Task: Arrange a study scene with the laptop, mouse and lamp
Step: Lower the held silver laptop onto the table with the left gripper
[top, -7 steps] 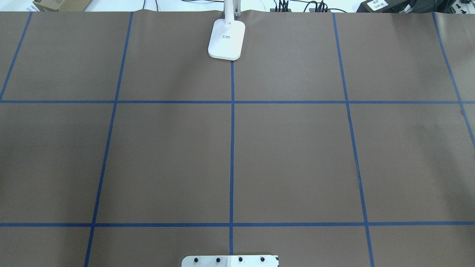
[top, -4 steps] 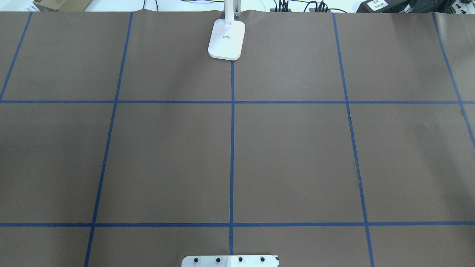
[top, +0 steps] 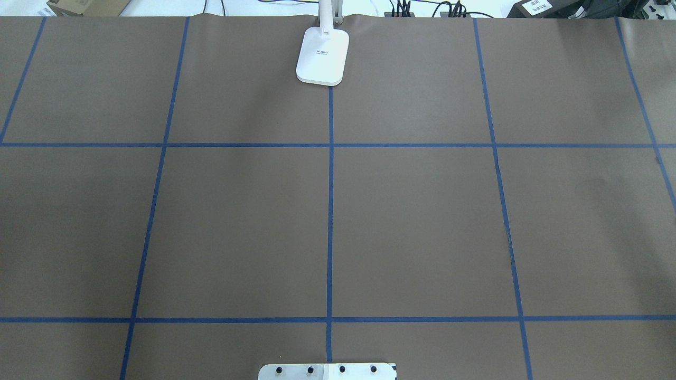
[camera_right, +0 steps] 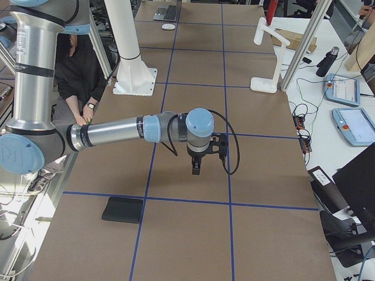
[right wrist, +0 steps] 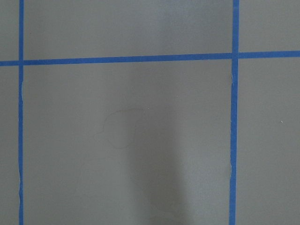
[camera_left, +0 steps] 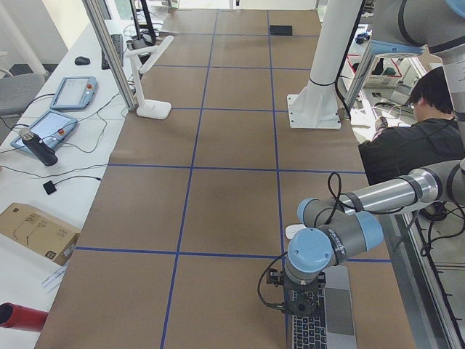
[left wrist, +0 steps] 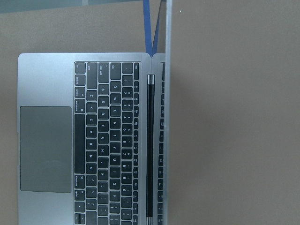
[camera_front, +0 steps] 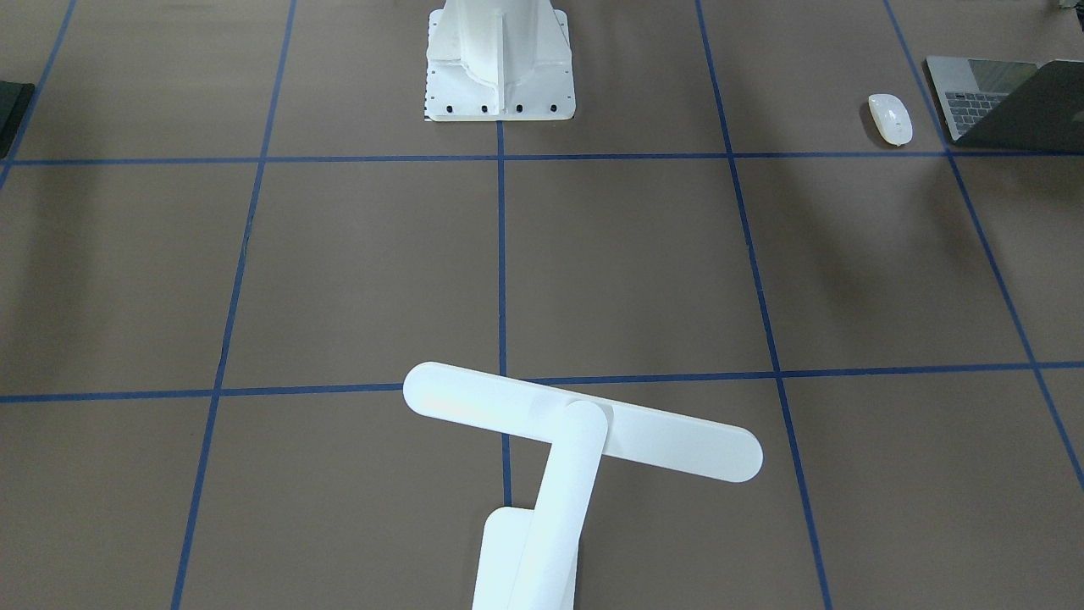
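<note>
Lying open at the robot's left end of the table, the slim space-grey metal laptop (left wrist: 84, 140) shows its black keys and large grey trackpad, with its dark screen raised and seen nearly edge-on from the left wrist camera. The small glossy white oval mouse (camera_front: 890, 119) sits just beside it, on the side toward the table's middle, not touching it. The white T-shaped desk lamp (camera_front: 584, 424) stands well apart from both, at the operators' edge, its rectangular base on the centre tape line and its flat bar head slanted across the arm.

The left gripper (camera_left: 301, 309) hangs over the laptop's keyboard, pointing down. The right gripper (camera_right: 196, 170) hangs over bare paper at the other end, near a flat black square mouse pad (camera_right: 123, 209). Both grippers' fingers are wide apart.

The white ribbed pedestal (camera_front: 500, 59) rises between the arms from the brown paper-covered table (top: 422, 227), gridded with blue tape.
</note>
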